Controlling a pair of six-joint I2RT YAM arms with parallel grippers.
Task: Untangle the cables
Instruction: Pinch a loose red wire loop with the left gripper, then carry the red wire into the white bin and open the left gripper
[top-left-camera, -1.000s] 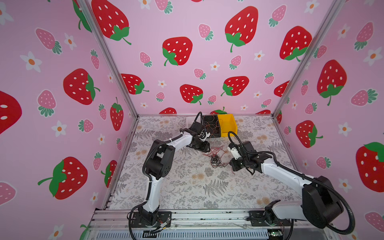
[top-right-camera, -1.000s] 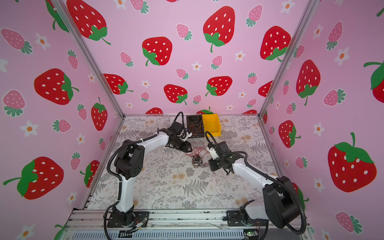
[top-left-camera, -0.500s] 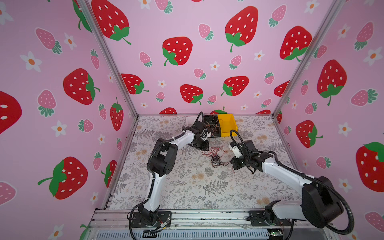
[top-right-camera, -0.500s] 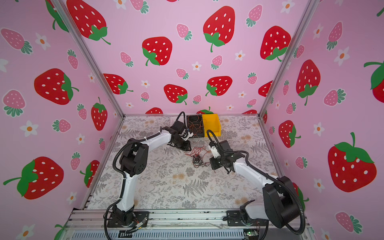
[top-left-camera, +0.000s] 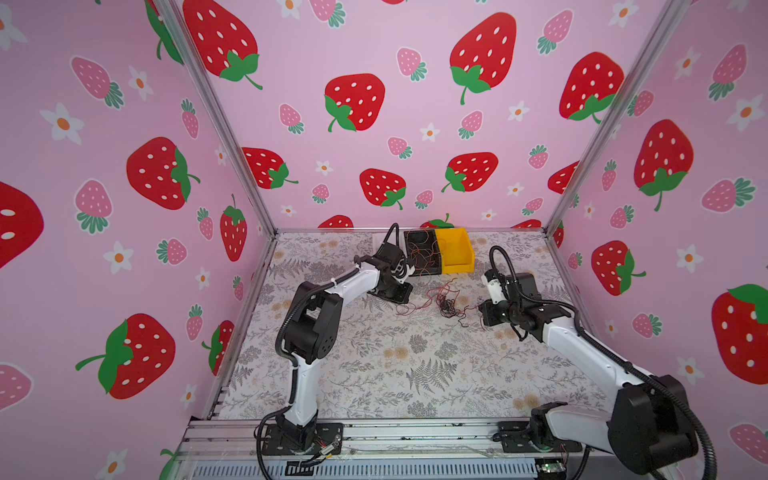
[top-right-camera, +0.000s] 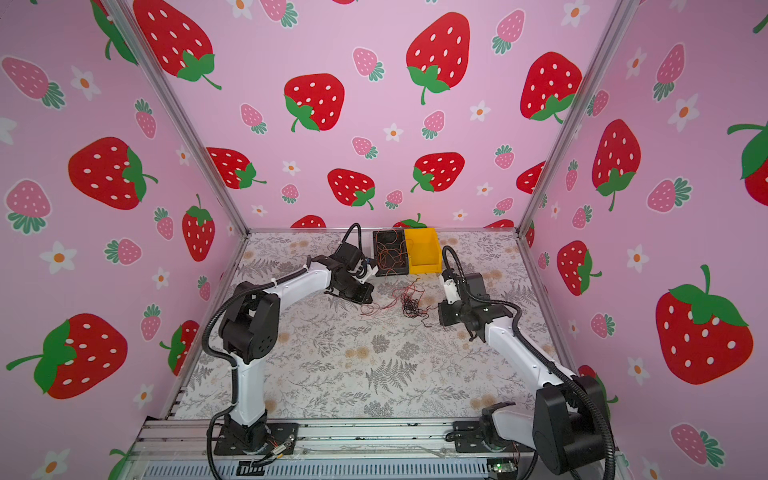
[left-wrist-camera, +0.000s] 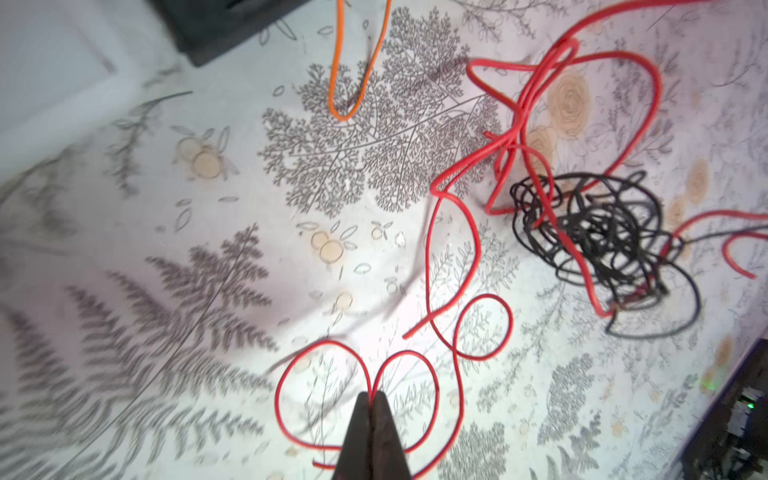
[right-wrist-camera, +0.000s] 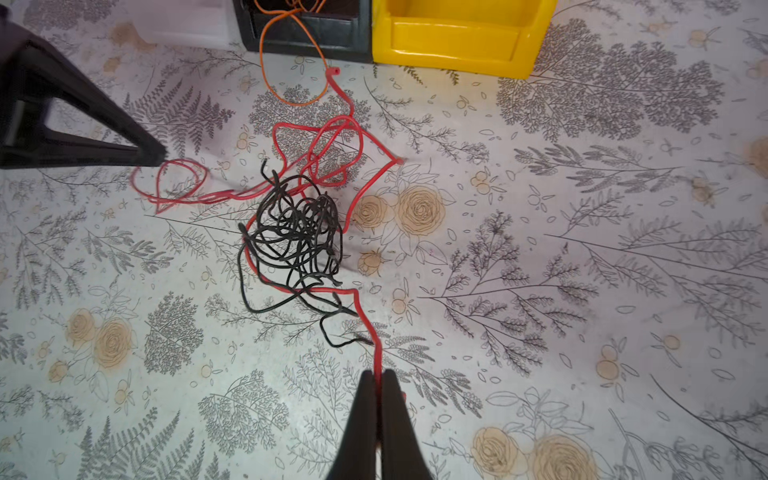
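Note:
The cables lie mid-table as one tangle. It is a black knot threaded with red cables. My left gripper is shut on a red loop at the tangle's left edge, and its fingertip meets the loops. My right gripper is shut on a red cable that runs out of the knot's right side. An orange cable hangs out of the black bin.
A black bin holding more thin wires and a yellow bin stand side by side at the back wall, just behind the tangle. Pink walls close in three sides. The table has a floral cloth.
My left jaws have closed on the red loop at the tangle's left edge. The right gripper stays shut on its red cable.

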